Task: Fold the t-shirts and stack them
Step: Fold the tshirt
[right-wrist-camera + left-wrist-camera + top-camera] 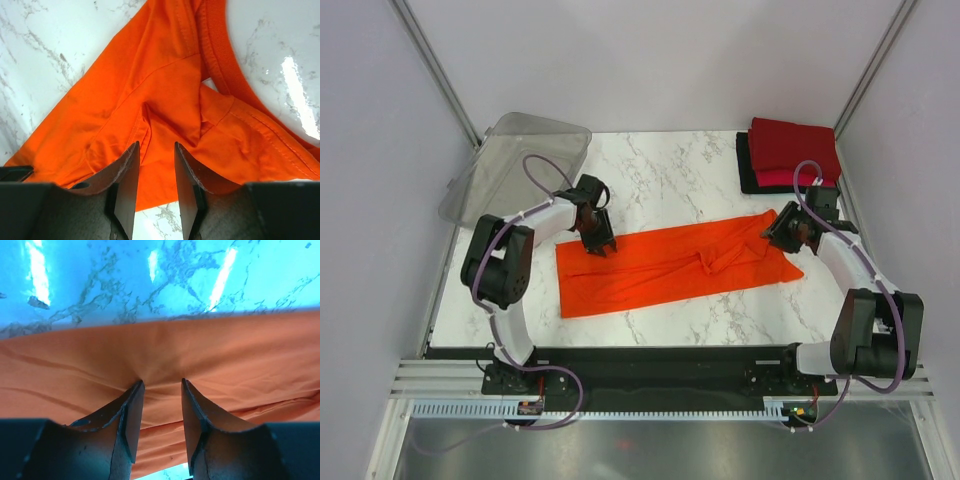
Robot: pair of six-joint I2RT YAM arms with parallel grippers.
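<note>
The bright orange t-shirt (670, 262) lies folded lengthwise into a long strip across the marble table. My left gripper (597, 243) is open, its fingertips pressed on the shirt's far edge near the left end (160, 382). My right gripper (778, 236) is open over the shirt's right end, where the collar and sleeve bunch (155, 145). A dark red folded shirt (792, 144) lies on a pinkish-red one (788, 178) and a black one (748, 170) in a stack at the far right corner.
A clear plastic bin (515, 165) lies tipped at the far left corner, partly off the table. The table's near edge runs along a black rail (650, 355).
</note>
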